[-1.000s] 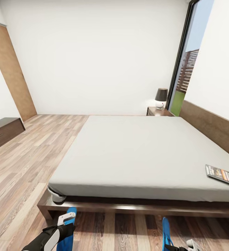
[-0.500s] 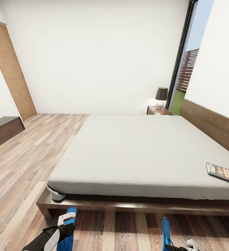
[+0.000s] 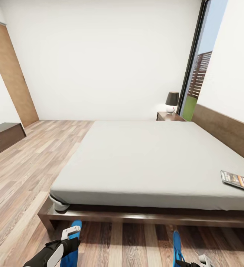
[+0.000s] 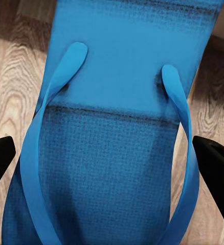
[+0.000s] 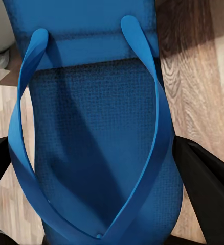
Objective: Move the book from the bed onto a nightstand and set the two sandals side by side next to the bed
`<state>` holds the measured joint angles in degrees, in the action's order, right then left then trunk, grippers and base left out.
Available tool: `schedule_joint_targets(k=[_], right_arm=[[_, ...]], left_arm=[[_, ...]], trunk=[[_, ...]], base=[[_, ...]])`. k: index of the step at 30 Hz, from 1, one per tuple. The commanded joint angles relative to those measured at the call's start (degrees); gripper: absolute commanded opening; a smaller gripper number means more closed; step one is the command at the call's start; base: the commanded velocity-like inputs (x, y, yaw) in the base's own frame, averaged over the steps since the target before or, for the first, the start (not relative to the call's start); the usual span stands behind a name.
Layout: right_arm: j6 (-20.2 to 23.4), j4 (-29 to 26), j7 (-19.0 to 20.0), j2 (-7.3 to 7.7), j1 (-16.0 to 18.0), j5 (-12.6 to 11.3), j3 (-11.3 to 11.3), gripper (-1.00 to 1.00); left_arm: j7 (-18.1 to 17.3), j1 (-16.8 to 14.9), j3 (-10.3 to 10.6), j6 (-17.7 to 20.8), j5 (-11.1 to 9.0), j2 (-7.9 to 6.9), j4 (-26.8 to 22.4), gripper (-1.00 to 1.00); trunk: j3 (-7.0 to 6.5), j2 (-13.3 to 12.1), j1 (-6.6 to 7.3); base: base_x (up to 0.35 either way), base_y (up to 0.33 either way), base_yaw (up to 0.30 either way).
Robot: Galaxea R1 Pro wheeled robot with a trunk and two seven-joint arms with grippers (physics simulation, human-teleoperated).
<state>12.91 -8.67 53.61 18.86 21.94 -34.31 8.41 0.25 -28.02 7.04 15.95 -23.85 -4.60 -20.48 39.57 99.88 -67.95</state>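
Observation:
The book [image 3: 237,180] lies flat on the grey mattress of the bed [image 3: 144,159], near its right edge by the headboard. A dark nightstand [image 3: 168,117] stands beyond the bed's far corner. My left gripper [image 3: 70,240] is low at the near left, shut on a blue sandal [image 3: 76,225] held above the floor in front of the bed frame. The left wrist view has that sandal [image 4: 117,153] strap-side up between the black fingers [image 4: 214,163]. My right gripper [image 3: 196,262] is shut on the other sandal [image 3: 176,246], which sits between the fingers [image 5: 204,176] across its width [image 5: 96,143].
A lamp [image 3: 171,102] stands on the nightstand. A tall window [image 3: 201,70] is behind it. A low dark cabinet [image 3: 1,139] and a light wood panel [image 3: 12,74] line the left wall. Wood-plank floor [image 3: 32,167] runs along the bed's left side.
The whole picture has shifted slightly, so the camera has moved a little. Both grippers keep the same hold on their sandals. The book has not moved on the bed.

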Motion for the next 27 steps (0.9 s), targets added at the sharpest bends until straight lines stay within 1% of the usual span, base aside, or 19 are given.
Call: schedule_joint_targets(k=[1,27], right_arm=[[0.46,-0.04,0.09,0.04,0.03,-0.65,0.32,-1.00],[0.45,-0.04,0.09,0.04,0.03,-0.62,0.31,-1.00]], left_arm=[[0.02,-0.02,0.34,0.23,-0.32,-0.06,-0.09,-1.00],[0.02,-0.02,0.34,0.23,-0.32,-0.06,-0.08,-1.00]], trunk=[[0.24,0.44,-0.22],[4.91,10.87,-5.93]], base=[[0.000,0.000,0.000],[0.000,0.000,0.000]])
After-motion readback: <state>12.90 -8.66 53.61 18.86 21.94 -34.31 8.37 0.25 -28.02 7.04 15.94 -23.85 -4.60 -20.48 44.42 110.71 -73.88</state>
